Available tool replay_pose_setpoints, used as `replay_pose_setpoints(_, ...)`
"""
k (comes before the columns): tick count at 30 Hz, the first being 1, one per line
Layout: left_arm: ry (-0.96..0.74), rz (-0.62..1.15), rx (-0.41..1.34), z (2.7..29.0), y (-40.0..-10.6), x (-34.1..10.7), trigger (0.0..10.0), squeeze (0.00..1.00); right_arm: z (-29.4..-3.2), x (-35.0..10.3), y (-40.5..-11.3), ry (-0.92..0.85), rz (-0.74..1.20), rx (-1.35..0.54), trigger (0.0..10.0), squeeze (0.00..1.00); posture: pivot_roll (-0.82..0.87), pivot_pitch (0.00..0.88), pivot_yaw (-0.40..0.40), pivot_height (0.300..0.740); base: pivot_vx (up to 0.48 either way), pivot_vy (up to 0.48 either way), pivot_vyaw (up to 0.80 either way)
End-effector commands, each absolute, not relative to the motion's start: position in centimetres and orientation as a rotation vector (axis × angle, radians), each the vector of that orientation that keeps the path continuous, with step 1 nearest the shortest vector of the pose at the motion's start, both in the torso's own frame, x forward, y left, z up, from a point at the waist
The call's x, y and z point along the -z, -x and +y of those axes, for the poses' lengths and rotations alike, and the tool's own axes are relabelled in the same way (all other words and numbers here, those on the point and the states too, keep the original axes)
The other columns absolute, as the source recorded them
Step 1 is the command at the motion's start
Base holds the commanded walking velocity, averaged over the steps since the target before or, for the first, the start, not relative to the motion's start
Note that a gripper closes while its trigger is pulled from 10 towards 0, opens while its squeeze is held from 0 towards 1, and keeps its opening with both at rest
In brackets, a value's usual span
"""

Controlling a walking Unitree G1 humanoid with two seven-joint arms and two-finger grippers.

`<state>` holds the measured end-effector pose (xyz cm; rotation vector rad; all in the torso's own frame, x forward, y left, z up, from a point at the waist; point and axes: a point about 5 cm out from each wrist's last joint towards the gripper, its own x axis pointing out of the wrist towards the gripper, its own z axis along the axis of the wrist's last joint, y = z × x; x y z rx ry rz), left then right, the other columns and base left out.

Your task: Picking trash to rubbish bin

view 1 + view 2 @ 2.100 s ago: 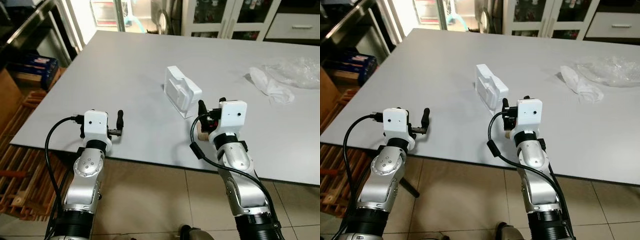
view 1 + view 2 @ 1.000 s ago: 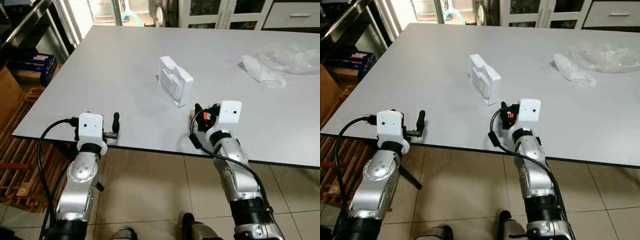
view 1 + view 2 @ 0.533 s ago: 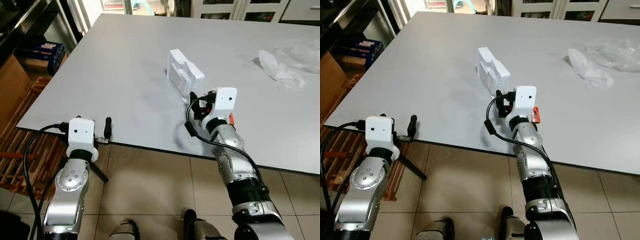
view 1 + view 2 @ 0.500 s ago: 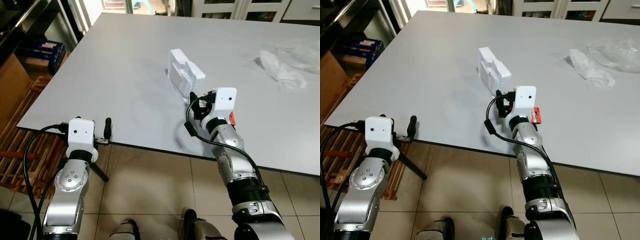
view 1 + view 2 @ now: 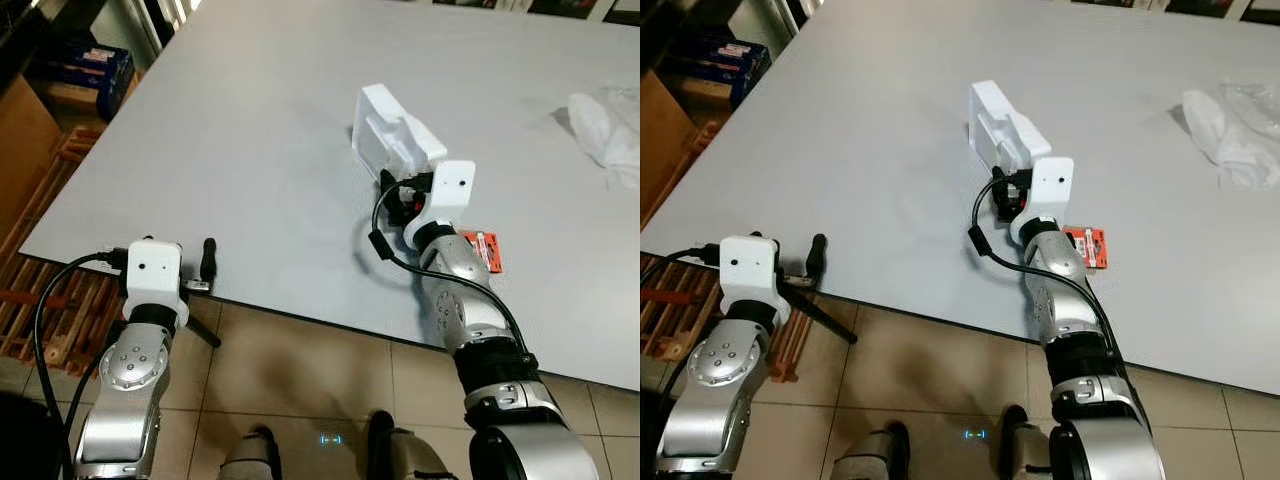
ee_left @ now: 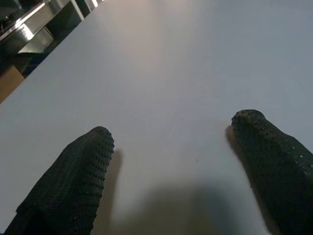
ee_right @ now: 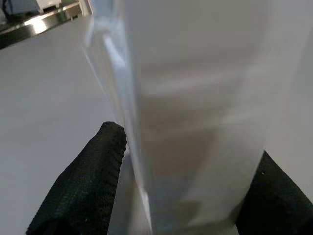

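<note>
White plastic tray — moulded packaging, standing on its edge near the middle of the grey table, largest of the trash pieces close at hand. Straddled at its near end by the right gripper: one black finger on one side, the other on the opposite side, spread wide with the tray's wall between them (whether the pads press against it cannot be told, too blurred). Right arm stretched out over the table edge toward it.

Crumpled clear plastic wrap far off at the table's right side, well apart from the tray.

Small red packet lying flat on the table just beside the right forearm, near the front edge.

Left gripper low at the table's front-left edge — fingers released and parted, nothing between them, only bare grey surface ahead.

Tiled floor below the table.
</note>
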<state>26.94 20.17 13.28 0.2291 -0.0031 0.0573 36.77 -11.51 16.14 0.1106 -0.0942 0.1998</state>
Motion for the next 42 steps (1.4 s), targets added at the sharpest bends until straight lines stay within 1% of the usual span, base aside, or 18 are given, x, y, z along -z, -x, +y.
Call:
replay_pose_setpoints(1,-0.243,0.01,-0.066,20.5,-26.4,-13.2,10.0,0.0,-11.4,-15.9,-36.8,-0.135,-0.094,-0.21,10.0,0.0,0.22,0.279,0.044,0.74,0.0,0.0,0.0)
replay_pose_setpoints(13,-0.24,0.018,-0.069,20.3,-26.3,-13.3,10.0,0.0,-10.9,-15.7,-37.1,-0.132,-0.099,-0.241,10.0,0.0,0.22,0.274,0.039,0.74,0.0,0.0,0.0)
replay_pose_setpoints(25,-0.24,0.025,-0.075,20.3,-26.0,-13.3,10.0,0.0,-10.5,-15.9,-37.8,-0.092,-0.118,-0.28,10.0,0.0,0.23,0.281,0.032,0.74,0.0,0.0,0.0)
replay_pose_setpoints(42,-0.24,0.034,-0.086,20.3,-25.8,-13.0,10.0,0.0,-10.2,-17.3,-38.8,-0.075,-0.174,-0.284,10.0,0.0,0.24,0.282,0.024,0.74,0.0,0.0,0.0)
